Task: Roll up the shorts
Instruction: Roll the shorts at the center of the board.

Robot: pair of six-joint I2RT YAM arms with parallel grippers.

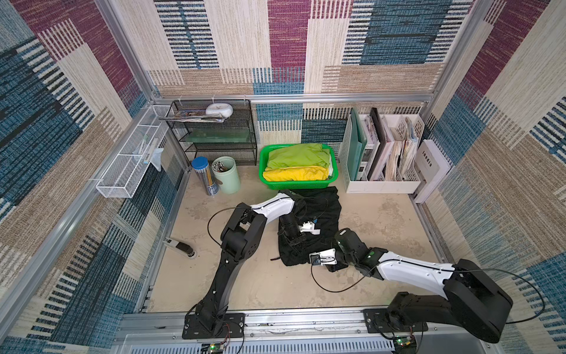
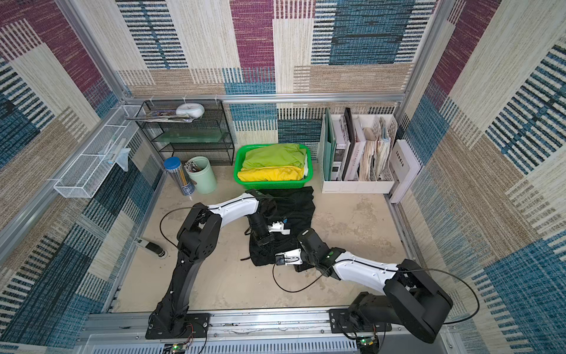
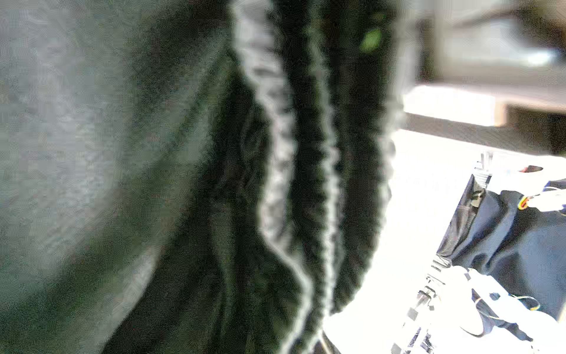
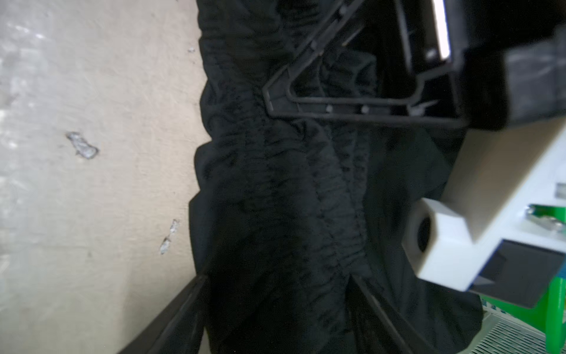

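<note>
The shorts [image 1: 324,211] are lying lengthwise on the bench [image 1: 245,275], legs toward the green basket [image 1: 298,185], waistband [image 4: 337,214] at the near end. The left gripper [image 1: 293,242] is pinching that waistband tight, while the right gripper [image 4: 277,285] is straddling it, jaws open

the shorts [image 1: 324,208] are soft black cloth, matt, faintly textured, with a puckered, ribbed waistband [image 4: 337,214]. the table [image 1: 382,220] is a dull beige surface, rough and scuffed with pale chips. the basket [image 1: 294,185] is glossy green plastic lattice holding smooth lime-green cloth [image 1: 297,154] and yellow cloth [image 1: 294,174]. the shelf [image 1: 253,135] is black wire mesh, the wall tray [image 1: 122,180] white painted mesh. the frame rail [image 1: 306,98] is brushed metal. the walls [image 1: 288,46] look like coarse woven textile.
</note>
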